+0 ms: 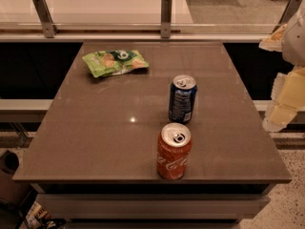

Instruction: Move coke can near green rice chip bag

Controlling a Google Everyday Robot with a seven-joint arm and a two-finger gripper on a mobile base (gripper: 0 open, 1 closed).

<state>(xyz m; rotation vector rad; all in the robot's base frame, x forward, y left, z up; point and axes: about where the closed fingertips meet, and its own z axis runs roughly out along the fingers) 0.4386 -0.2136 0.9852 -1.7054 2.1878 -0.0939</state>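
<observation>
The coke can (174,151) is red-orange with white script and a silver top. It stands upright near the front edge of the brown table (95,142). The green rice chip bag (114,62) lies flat at the table's back left, far from the can. My gripper (281,109) is a pale cream shape at the right edge of the view. It hangs off the table's right side, to the right of both cans, and touches nothing.
A dark blue can (182,98) stands upright just behind the coke can. A glass rail with metal posts (166,16) runs along the table's back edge. Dark gaps flank the table left and right.
</observation>
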